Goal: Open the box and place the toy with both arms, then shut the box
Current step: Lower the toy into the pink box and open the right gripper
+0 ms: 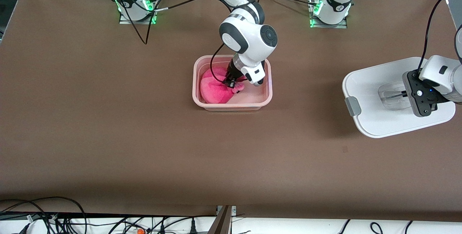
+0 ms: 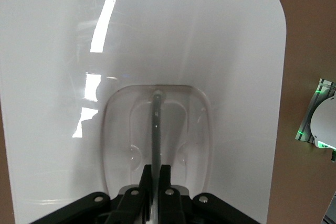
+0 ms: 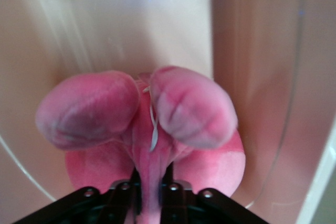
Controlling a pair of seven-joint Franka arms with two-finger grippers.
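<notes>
You are lowering the toy (image 1: 217,90) into the open box (image 1: 267,93) at mid-worktop, the right claw (image 1: 230,82) pinching a fold of plush. The left claw (image 1: 407,95) is clamping the lid (image 1: 371,93) by its handle (image 2: 156,129) at the left arm's end, keeping the opening clear.

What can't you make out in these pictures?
- Toy face: no view shows it; front view, the right hand and arm cover part.
- Lid: one clip shows; the left hand and arm cover its end.
</notes>
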